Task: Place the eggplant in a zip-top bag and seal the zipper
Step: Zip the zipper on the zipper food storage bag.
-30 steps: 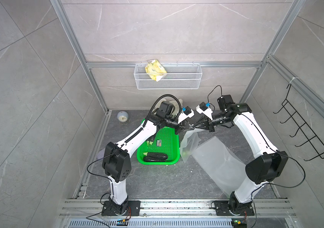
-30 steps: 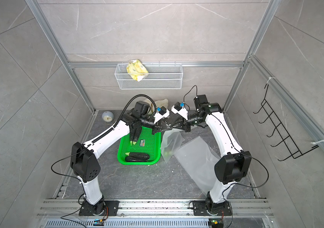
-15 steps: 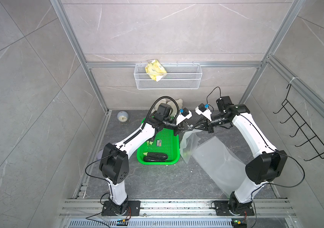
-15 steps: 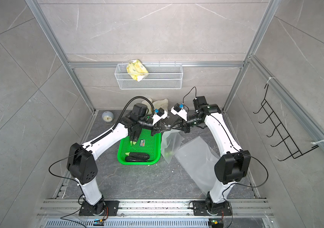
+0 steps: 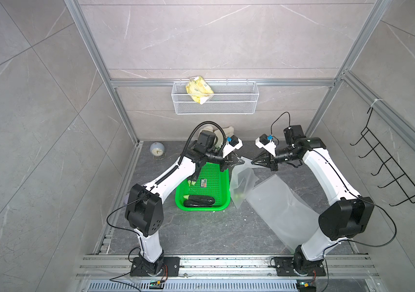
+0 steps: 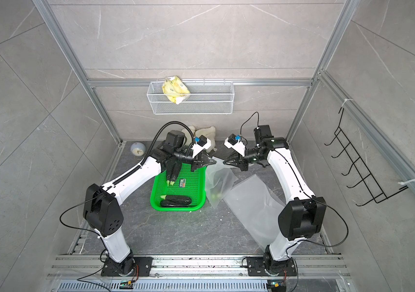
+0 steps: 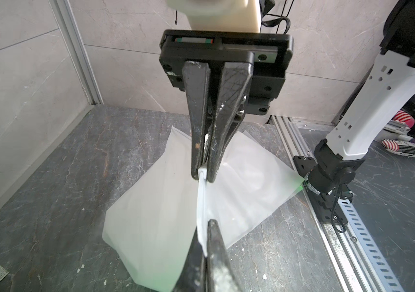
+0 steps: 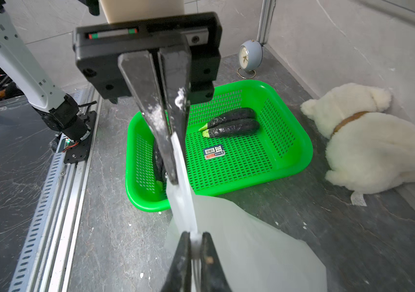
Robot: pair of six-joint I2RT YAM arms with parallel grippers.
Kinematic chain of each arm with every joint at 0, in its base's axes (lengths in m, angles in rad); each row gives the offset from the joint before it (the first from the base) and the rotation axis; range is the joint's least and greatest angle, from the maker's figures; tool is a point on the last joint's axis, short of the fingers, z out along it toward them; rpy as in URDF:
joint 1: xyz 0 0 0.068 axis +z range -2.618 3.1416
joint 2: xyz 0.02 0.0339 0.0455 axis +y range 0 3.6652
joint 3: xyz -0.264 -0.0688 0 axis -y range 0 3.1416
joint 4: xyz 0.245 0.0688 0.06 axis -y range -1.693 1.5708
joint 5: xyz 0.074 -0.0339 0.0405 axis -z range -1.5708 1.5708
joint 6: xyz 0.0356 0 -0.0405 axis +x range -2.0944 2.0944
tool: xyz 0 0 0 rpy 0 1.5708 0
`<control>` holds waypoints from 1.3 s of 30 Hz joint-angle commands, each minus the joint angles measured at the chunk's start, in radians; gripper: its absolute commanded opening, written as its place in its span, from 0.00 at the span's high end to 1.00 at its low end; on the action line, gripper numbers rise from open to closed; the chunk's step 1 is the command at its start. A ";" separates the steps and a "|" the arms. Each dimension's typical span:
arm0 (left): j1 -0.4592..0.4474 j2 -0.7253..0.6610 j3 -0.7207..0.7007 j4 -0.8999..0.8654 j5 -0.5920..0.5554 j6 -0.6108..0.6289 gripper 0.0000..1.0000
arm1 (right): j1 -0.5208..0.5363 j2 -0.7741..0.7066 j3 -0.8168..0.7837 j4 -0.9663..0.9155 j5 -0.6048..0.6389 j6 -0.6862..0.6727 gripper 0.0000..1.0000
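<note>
Bag (image 5: 242, 184) now stretched wider between left claw (image 5: 235, 162), right claw (image 5: 253, 161).

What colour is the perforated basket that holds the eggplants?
The basket is bright green; the right wrist view shows it best.

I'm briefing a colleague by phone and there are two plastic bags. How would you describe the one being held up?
Find the green basket on the dark table. Right beside it, a frosted bag hangs with its top edge pinched between the left gripper and the right gripper. Unlike the other bag, lying flat on the table, this one is lifted and crumpled.
</note>
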 commanded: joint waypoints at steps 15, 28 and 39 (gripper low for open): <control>0.067 -0.101 -0.052 0.209 -0.249 -0.077 1.00 | -0.130 -0.163 -0.254 0.211 0.300 0.172 0.94; 0.096 -0.033 -0.021 0.326 -0.469 -0.211 1.00 | -0.136 -0.271 -0.361 0.288 0.481 0.275 0.94; 0.119 -0.035 -0.035 0.352 -0.540 -0.290 1.00 | -0.146 -0.298 -0.377 0.280 0.561 0.308 0.95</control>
